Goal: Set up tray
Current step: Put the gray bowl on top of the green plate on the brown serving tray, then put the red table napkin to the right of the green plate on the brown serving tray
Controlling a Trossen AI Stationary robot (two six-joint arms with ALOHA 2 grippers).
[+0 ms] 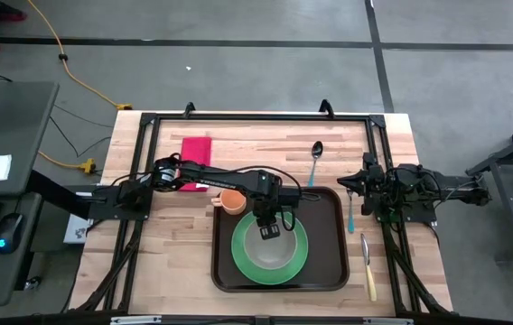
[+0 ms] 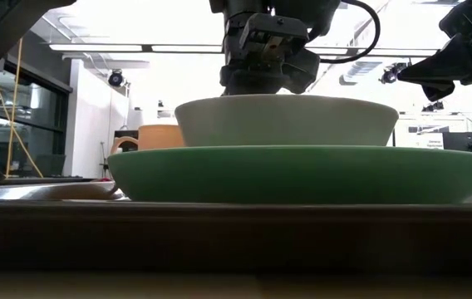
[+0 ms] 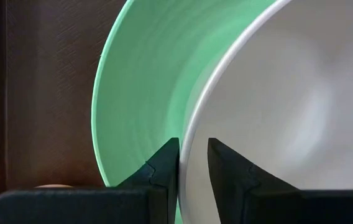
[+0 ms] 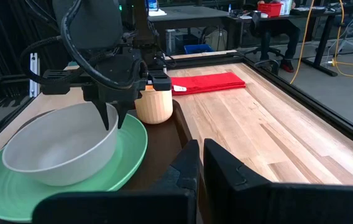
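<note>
The dark brown tray (image 1: 329, 217) lies in the middle of the wooden table. A green plate (image 1: 243, 257) lies on it, and a white bowl (image 1: 270, 253) stands on the plate. A tan cup (image 1: 231, 201) stands in the tray's far left corner. My left gripper (image 1: 270, 230) points down over the bowl's far rim and is part open around it. My right gripper (image 1: 351, 185) waits shut at the table's right side, clear of everything. My left gripper has the bowl's rim (image 3: 187, 149) on its far side, one finger (image 3: 164, 168) outside the wall and the other inside. The fingers come from above, pointing down. The bowl stands level with its base on the green plate (image 2: 302, 174).
A folded red napkin (image 1: 196, 149) lies at the far left of the table, and a spoon (image 1: 315, 158) beyond the tray. A teal-handled utensil (image 1: 351, 212) and a yellow-handled one (image 1: 368, 271) lie right of the tray. A dark frame borders the table.
</note>
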